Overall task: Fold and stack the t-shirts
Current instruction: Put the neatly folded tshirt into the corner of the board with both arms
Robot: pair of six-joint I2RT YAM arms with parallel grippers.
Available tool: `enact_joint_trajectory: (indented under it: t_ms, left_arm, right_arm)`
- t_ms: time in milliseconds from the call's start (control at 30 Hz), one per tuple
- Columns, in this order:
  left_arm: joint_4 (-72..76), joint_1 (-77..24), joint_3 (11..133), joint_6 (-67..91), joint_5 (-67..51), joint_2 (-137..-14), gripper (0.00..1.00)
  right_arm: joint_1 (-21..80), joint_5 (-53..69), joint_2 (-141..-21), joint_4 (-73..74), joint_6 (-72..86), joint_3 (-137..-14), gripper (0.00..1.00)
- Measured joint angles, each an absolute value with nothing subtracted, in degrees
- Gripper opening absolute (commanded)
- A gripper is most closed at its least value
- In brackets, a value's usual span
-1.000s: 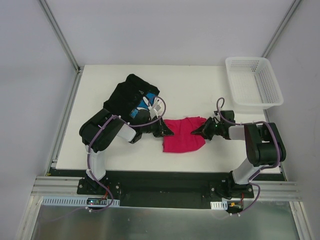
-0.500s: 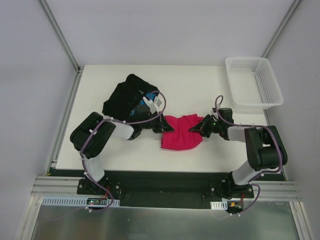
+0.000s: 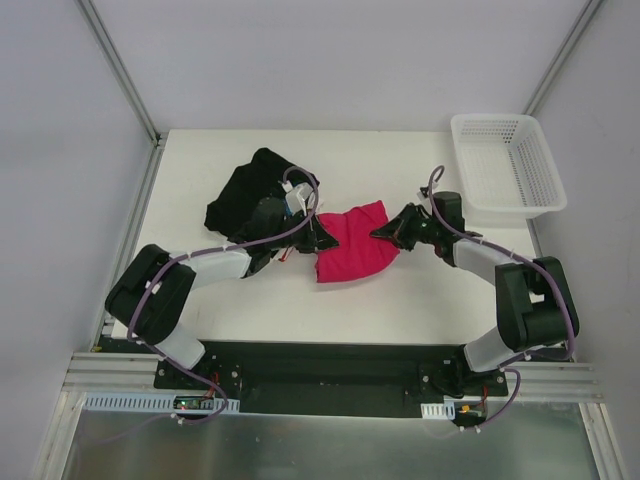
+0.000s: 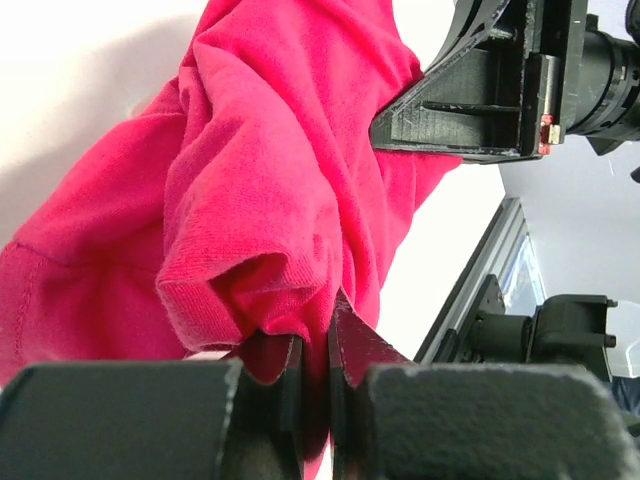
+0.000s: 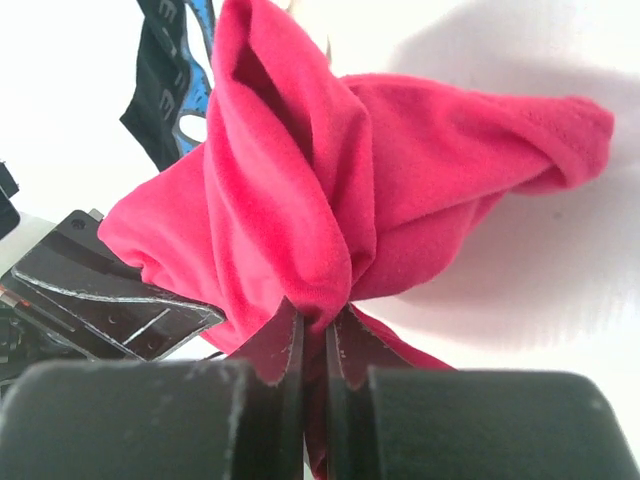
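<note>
In the middle of the table (image 3: 400,160), the pink shirt (image 3: 352,243) is pinched tight by the left gripper (image 3: 321,237) at 9 o'clock and the right gripper (image 3: 380,233) at 3. Move both together so it folds flat.

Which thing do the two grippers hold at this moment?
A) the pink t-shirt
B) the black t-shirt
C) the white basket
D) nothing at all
A: in the wrist views, the left gripper and the right gripper are each shut on a fold of the pink t-shirt.
</note>
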State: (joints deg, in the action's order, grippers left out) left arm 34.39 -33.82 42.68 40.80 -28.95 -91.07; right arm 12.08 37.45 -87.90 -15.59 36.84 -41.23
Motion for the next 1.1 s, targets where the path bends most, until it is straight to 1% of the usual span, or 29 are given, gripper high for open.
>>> enact_joint_trajectory:
  t_ms: [267, 500, 900, 1100]
  left_arm:
    - [28.8, -31.6, 42.9, 37.2, -27.3, -85.7, 0.00]
    - [21.5, -27.4, 48.6, 33.6, -25.9, -82.0, 0.00]
    - [12.0, -17.3, 62.2, 28.4, -26.6, -81.2, 0.00]
    - [10.0, -11.7, 65.7, 27.1, -27.4, -81.2, 0.00]
  right_arm:
    - [16.1, 35.1, -87.9, -12.9, 37.6, -47.0, 0.01]
    - [19.1, 33.4, -90.3, -12.2, 38.6, -55.9, 0.01]
    - [23.7, 31.8, -102.3, -11.3, 41.2, -74.0, 0.01]
    - [25.0, 31.9, -110.7, -8.8, 42.4, -87.2, 0.01]
